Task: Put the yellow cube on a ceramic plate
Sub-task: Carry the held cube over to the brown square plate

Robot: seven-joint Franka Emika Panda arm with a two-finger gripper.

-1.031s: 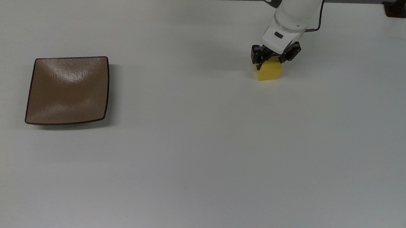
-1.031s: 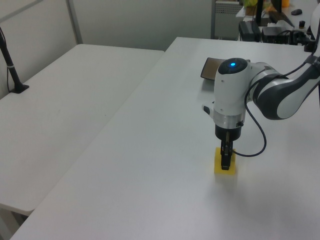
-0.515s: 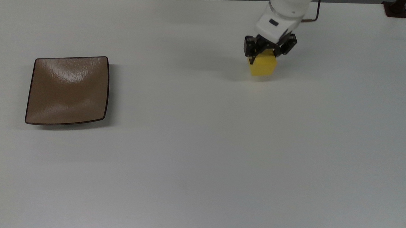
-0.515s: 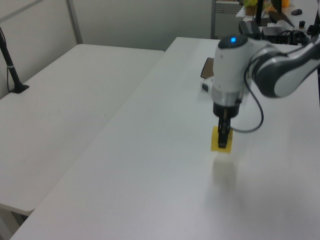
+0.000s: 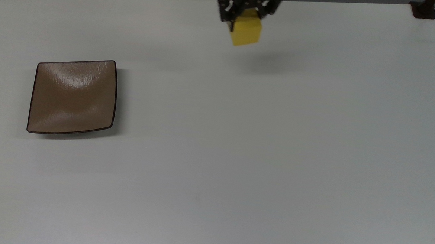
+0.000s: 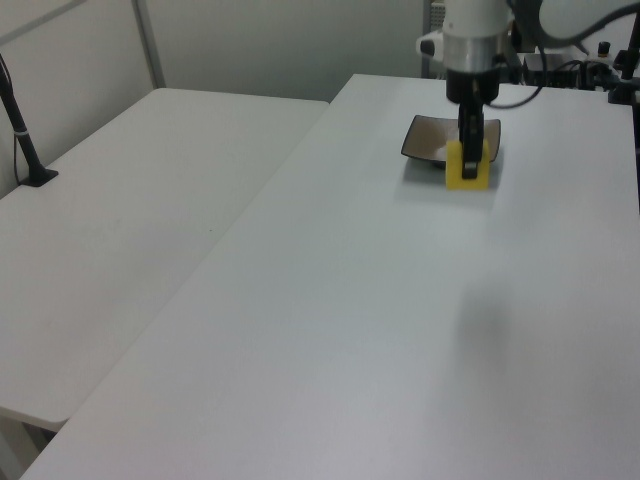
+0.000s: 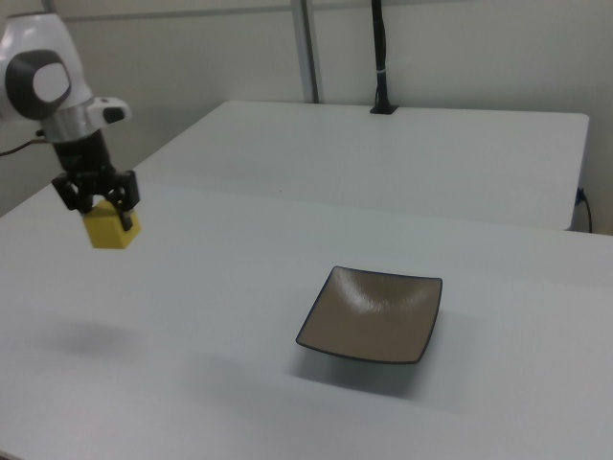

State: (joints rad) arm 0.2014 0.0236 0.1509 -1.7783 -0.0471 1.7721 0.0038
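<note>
In the top view, the yellow cube [image 5: 246, 31] is held between the closed fingers of the gripper [image 5: 248, 16], near the far edge of the desk [image 5: 238, 156] and about midway along it. A soft shadow lies on the desk apart from the cube, so the cube is judged to be well above the surface. The ceramic plate [image 5: 73, 96] sits empty near the top view's left edge of the desk, well apart from the cube. Against the frame of half a second ago, the cube has been raised higher and carried toward the top view's left.

In the left view, the gripper [image 6: 469, 165] is seen clamped on the yellow cube [image 6: 467, 173], which overlaps the ceramic plate [image 6: 428, 141] in the line of sight; the shadow nearer the camera shows that the cube is not over the plate. Earlier the cube hung just above the desk, much nearer the camera.

In the right view, the yellow cube [image 7: 111, 229] is gripped by the gripper [image 7: 97, 206] above the right view's left side of the desk, with the ceramic plate [image 7: 374, 314] well apart.

The carrying step is judged to be in hand. Further travel to above the plate's dished centre is called for next, then a lowering and an opening of the fingers.
</note>
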